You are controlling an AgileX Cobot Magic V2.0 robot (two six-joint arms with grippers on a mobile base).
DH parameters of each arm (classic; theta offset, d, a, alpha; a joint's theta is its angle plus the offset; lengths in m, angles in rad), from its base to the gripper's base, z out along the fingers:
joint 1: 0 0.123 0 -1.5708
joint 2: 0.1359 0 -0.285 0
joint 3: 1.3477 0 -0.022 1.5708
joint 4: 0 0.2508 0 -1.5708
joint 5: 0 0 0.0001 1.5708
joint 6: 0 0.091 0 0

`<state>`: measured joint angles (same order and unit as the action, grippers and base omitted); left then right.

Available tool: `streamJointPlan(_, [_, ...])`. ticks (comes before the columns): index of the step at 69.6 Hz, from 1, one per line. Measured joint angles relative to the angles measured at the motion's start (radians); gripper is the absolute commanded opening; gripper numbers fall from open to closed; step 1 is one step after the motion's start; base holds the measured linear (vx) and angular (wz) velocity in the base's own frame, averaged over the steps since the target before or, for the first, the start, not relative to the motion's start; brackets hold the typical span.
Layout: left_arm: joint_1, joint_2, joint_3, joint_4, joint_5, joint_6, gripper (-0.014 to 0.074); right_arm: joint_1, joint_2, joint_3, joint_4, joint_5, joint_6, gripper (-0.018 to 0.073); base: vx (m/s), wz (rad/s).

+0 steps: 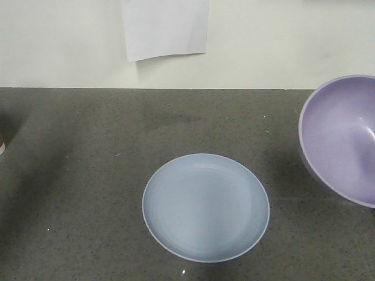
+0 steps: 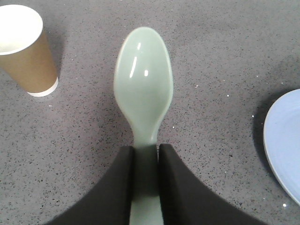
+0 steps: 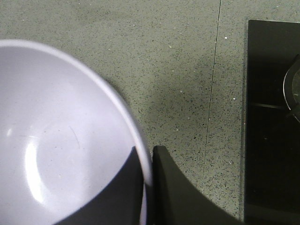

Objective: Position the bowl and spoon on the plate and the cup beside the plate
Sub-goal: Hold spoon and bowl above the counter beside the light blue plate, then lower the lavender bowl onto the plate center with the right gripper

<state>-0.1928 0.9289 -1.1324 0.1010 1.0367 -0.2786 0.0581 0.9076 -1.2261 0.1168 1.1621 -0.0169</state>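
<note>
The pale blue plate [image 1: 206, 207] lies on the grey counter, front centre; its edge [image 2: 283, 140] shows at the right of the left wrist view. The lavender bowl [image 1: 343, 137] hangs tilted above the counter at the right edge. My right gripper [image 3: 147, 154] is shut on the bowl's [image 3: 61, 136] rim, one finger inside and one outside. My left gripper [image 2: 146, 149] is shut on the handle of the mint-green spoon [image 2: 144, 89], which is held above the counter. The brown paper cup [image 2: 26, 49] stands upright, left of the spoon. Neither gripper shows in the front view.
A white sheet of paper [image 1: 166, 28] hangs on the wall behind the counter. A black hob panel [image 3: 272, 122] lies flush in the counter at the right of the right wrist view. A thin seam [image 3: 213, 93] runs through the counter beside it.
</note>
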Motion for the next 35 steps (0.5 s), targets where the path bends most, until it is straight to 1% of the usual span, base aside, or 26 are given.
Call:
streamJointPlan(8, [0.0, 0.0, 0.0, 0.0, 0.0, 0.0, -0.0006, 0.0, 0.001, 0.0, 0.0, 0.0, -0.004, -0.0006, 0.0, 0.0])
streamJointPlan(15, [0.0, 0.0, 0.0, 0.0, 0.0, 0.0, -0.0006, 0.0, 0.016, 0.0, 0.025, 0.0, -0.031, -0.0005, 0.0, 0.0])
streamJointPlan(35, [0.0, 0.0, 0.0, 0.0, 0.0, 0.0, -0.0006, 0.0, 0.158, 0.0, 0.21, -0.014, -0.188, -0.0004, 0.0, 0.0])
